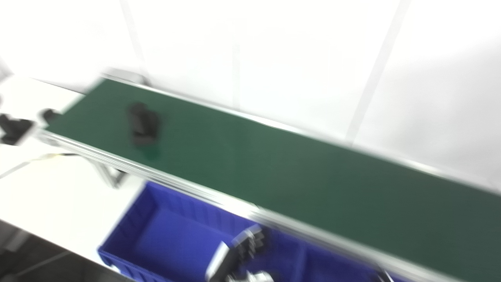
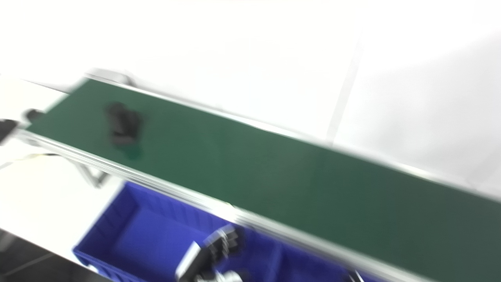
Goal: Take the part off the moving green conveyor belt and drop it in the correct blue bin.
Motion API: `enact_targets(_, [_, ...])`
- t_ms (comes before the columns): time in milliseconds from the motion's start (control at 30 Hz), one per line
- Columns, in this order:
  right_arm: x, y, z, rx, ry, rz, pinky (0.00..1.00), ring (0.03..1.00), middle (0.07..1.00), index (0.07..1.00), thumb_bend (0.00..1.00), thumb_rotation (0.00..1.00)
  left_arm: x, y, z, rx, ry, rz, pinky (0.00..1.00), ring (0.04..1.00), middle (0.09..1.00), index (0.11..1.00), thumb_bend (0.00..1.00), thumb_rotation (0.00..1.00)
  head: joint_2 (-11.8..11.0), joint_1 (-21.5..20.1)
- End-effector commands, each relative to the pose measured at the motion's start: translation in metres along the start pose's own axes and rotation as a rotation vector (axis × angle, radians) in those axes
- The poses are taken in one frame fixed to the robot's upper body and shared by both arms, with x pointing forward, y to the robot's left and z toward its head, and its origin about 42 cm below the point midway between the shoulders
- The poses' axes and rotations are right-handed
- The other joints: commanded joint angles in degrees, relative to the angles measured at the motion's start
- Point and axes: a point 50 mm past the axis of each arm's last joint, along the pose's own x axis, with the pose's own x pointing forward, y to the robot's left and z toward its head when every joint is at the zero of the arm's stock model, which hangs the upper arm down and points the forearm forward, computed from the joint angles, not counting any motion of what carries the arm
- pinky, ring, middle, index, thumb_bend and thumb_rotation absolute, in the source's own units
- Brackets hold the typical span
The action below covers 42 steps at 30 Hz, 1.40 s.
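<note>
Still unpicked, the blurred dark part (image 1: 143,124) rides the long green conveyor belt (image 1: 313,188) far left; the left hand (image 1: 246,250), grip unreadable, must reach over from the blue plastic bin (image 1: 164,235).

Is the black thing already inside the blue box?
No, the black part lies on the green belt, apart from the blue bin below.

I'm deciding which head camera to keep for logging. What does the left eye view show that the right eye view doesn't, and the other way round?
Only the left eye view: more of the far left, where a blurred black fixture shows whole; the right eye view cuts it at the edge.
Only the right eye view: nothing distinct; it just sits shifted rightward.
Both: the dark part on the green belt, the blue bin below, and a blurred hand over that bin; its grip is unreadable.
</note>
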Motion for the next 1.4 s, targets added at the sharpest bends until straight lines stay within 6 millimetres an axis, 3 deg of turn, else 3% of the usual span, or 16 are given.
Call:
enact_targets(0, [0.011, -0.005, 0.009, 0.014, -0.076, 0.001, 0.7, 0.79, 0.839, 0.883, 0.59, 0.06, 0.01, -0.011, 0.007, 0.006, -0.06, -0.011, 0.78, 0.78, 0.809, 0.829, 0.74, 0.0, -1.7, 2.9])
enact_targets(33, [0.012, -0.007, 0.007, 0.02, -0.069, 0.001, 0.71, 0.793, 0.841, 0.889, 0.57, 0.04, 0.012, -0.014, 0.006, 0.005, -0.056, -0.013, 0.78, 0.776, 0.805, 0.824, 0.77, 0.0, -3.1, 4.6])
enact_targets(100, [0.012, -0.01, 0.005, 0.028, -0.061, 0.002, 0.75, 0.817, 0.857, 0.905, 0.54, 0.01, 0.013, -0.017, 0.004, 0.004, -0.05, -0.015, 0.77, 0.768, 0.799, 0.817, 0.8, 0.0, -3.3, 4.9])
enact_targets(233, [0.014, -0.013, 0.003, 0.029, -0.054, 0.008, 0.8, 0.855, 0.89, 0.946, 0.48, 0.0, 0.017, -0.022, 0.0, 0.007, -0.038, -0.014, 0.75, 0.759, 0.79, 0.807, 0.85, 0.0, -5.7, 8.1])
enact_targets(700, [0.018, -0.019, 0.001, 0.019, -0.05, 0.009, 0.86, 0.907, 0.941, 0.998, 0.47, 0.0, 0.024, -0.03, 0.0, 0.014, -0.041, -0.019, 0.72, 0.747, 0.777, 0.798, 0.87, 0.0, -5.4, 8.2])
enact_targets(1100, [0.014, -0.02, 0.002, 0.013, -0.053, 0.009, 0.72, 0.752, 0.804, 0.869, 0.48, 0.0, 0.022, -0.032, 0.0, 0.009, -0.041, -0.014, 0.71, 0.741, 0.772, 0.792, 0.9, 0.0, -4.7, 6.3])
enact_targets(1367, [0.012, -0.022, 0.003, 0.011, -0.056, 0.005, 0.61, 0.703, 0.779, 0.831, 0.49, 0.0, 0.02, -0.033, 0.001, 0.01, -0.042, -0.017, 0.71, 0.742, 0.772, 0.792, 0.9, 0.0, -3.5, 5.6])
